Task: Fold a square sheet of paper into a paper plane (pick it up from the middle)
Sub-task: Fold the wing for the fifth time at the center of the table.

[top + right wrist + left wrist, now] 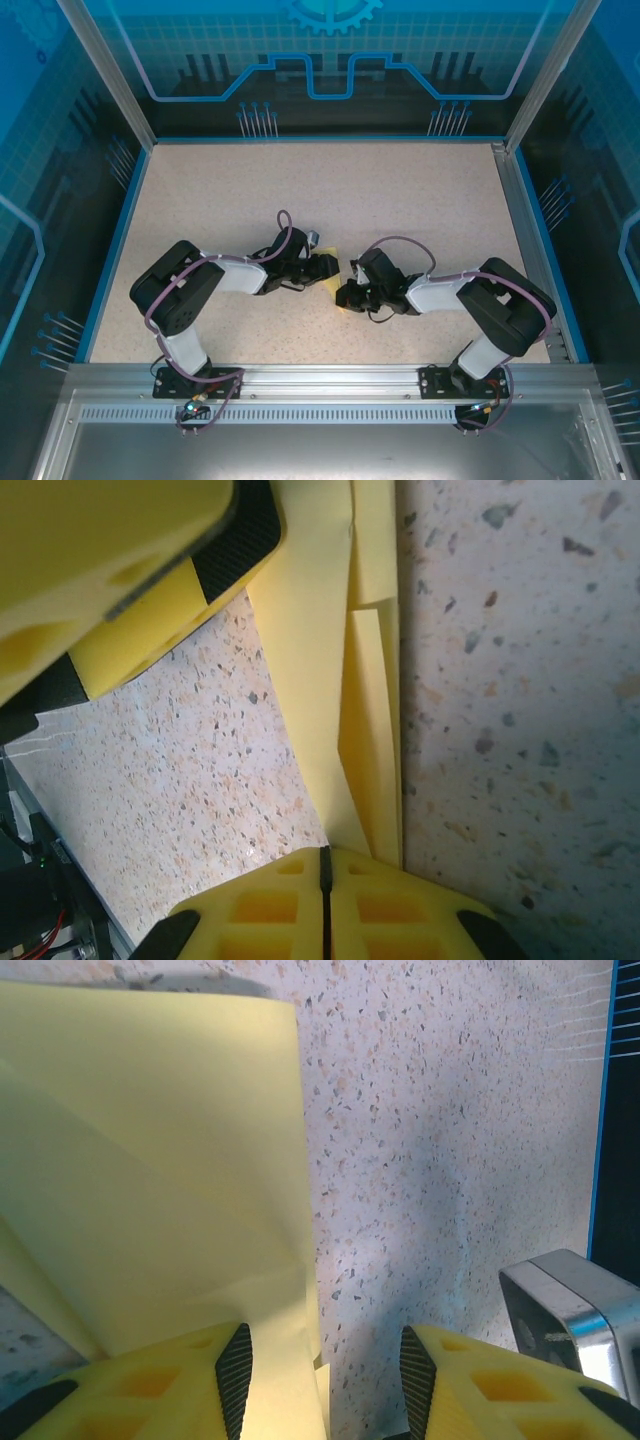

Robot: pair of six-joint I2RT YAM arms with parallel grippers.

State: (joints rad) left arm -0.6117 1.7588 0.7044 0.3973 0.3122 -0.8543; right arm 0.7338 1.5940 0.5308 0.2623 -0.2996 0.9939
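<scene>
Paper first: the yellow sheet of paper [327, 268] lay partly folded near the middle of the speckled surface [330, 190], between my two wrists, which came in over it from either side. From above, my left arm [190, 290] and right arm [490, 305] both bent inward, and little of the sheet showed between them.

Left jaws: about half open, nothing clamped. In the left wrist view the sheet [150, 1160] lay flat on the surface, with a diagonal crease across it and one straight edge running down toward me. That edge came in between my two fingers. One finger [170, 1385] sat over the paper and the other finger [490, 1385] over bare surface. Whether the first one pressed on the paper, I could not tell. The blue rim of the surface [600, 1110] ran along the far right of that view.

Right jaws: closed tight, pads meeting in a thin seam. In the right wrist view a folded flap of the sheet [310, 680] narrowed straight into that seam, so I noted it as pinched. The flap stood tilted up off the surface, with more folded layers [375, 740] just beside it. A left finger [120, 570] with its black pad was in the upper left corner, up against the flap's top; contact uncertain.
</scene>
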